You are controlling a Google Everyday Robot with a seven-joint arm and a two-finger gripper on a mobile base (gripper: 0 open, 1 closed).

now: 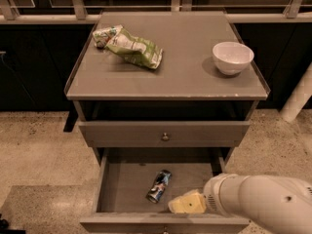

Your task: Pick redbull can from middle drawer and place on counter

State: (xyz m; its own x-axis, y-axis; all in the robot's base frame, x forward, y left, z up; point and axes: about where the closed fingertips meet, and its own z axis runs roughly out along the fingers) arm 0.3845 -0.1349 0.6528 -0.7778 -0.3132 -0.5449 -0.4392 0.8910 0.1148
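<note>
The redbull can, dark blue and silver, lies on its side on the floor of the open middle drawer, near the centre. My gripper, pale yellow on a thick white arm, reaches in from the right. It hangs inside the drawer near its front wall, just right of the can and apart from it. The counter is the flat grey top of the cabinet above.
A green and white snack bag lies at the counter's back left. A white bowl stands at its right. The upper drawer is shut. Speckled floor surrounds the cabinet, with a railing behind it.
</note>
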